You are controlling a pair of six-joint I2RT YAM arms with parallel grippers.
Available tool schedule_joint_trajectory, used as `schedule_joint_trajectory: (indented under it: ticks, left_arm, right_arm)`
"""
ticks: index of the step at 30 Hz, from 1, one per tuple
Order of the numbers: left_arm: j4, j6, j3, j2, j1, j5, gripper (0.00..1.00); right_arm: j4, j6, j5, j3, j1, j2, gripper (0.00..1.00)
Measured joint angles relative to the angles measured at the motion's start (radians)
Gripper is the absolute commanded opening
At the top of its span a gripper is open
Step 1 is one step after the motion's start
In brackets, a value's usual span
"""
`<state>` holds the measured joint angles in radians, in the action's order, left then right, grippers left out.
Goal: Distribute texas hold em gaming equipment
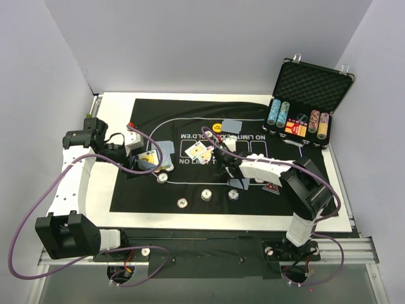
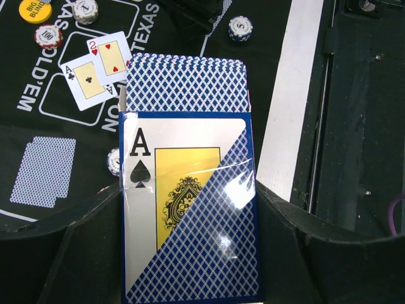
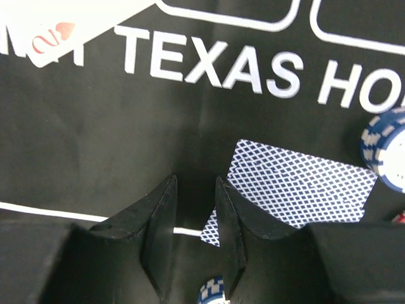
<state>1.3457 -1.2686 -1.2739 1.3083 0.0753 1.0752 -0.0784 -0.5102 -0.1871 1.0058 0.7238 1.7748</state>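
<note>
Over a white tabletop (image 1: 190, 220) spread with a black felt mat (image 1: 190, 113) lettered in white, found both arms bent low.

Saw the left jaws pressed against the two sides of a blue card box printed with an ace of spades (image 2: 190, 209), with a stack of blue-backed playing cards (image 2: 186, 82) poking out of its open top. Noted beyond it a face-up ace of clubs (image 2: 85, 82) overlapping a face-up two of hearts (image 2: 111, 54), a red-and-white poker chip (image 2: 49, 36) and a yellow round disc marked BIG BLIND (image 2: 35, 9). Noted off to one side a small face-down pile of blue-backed cards (image 2: 44, 171).

Saw the right jaws narrowly apart just above the mat, pinching nothing, with two overlapping face-down blue-backed cards (image 3: 297, 187) flat on the mat just beside one finger. Spotted a blue-and-white chip (image 3: 386, 155) at those cards' far end.

Further out, marked three white-edged chips in a row (image 1: 206, 194) near the mat's near edge, a small red triangle marker (image 1: 272, 189), and an open aluminium case (image 1: 313, 82) with tall chip columns (image 1: 277, 113) at the far right.
</note>
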Motion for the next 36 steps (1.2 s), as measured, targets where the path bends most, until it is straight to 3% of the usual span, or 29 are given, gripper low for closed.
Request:
schedule_joint_trajectory:
  ticks: [6,10,16,21,28,36]
  left_arm:
    - [0.0,0.0,0.0,0.001,0.0,0.0,0.0]
    - [0.0,0.0,0.0,0.004,0.001,0.0,0.0]
    - [0.0,0.0,0.0,0.004,0.001,0.0,0.0]
    - [0.0,-0.001,0.0,0.004,0.0,0.0,0.0]
    - [0.0,0.0,0.0,0.004,0.0,0.0,0.0]
    - [0.0,0.0,-0.001,0.004,0.0,0.0,0.0]
  right_arm:
    - [-0.04,-0.013,0.001,-0.042,-0.003,-0.055,0.33]
    - [-0.118,-0.017,0.031,0.033,-0.003,-0.099,0.41]
    - [-0.13,-0.074,0.177,0.278,-0.003,-0.22,0.56]
    - [-0.055,-0.159,0.352,0.336,-0.001,-0.292,0.64]
    - [-0.013,-0.236,0.518,0.397,0.072,-0.206,0.66]
    - [0.033,-0.285,0.606,0.418,0.142,-0.124,0.67]
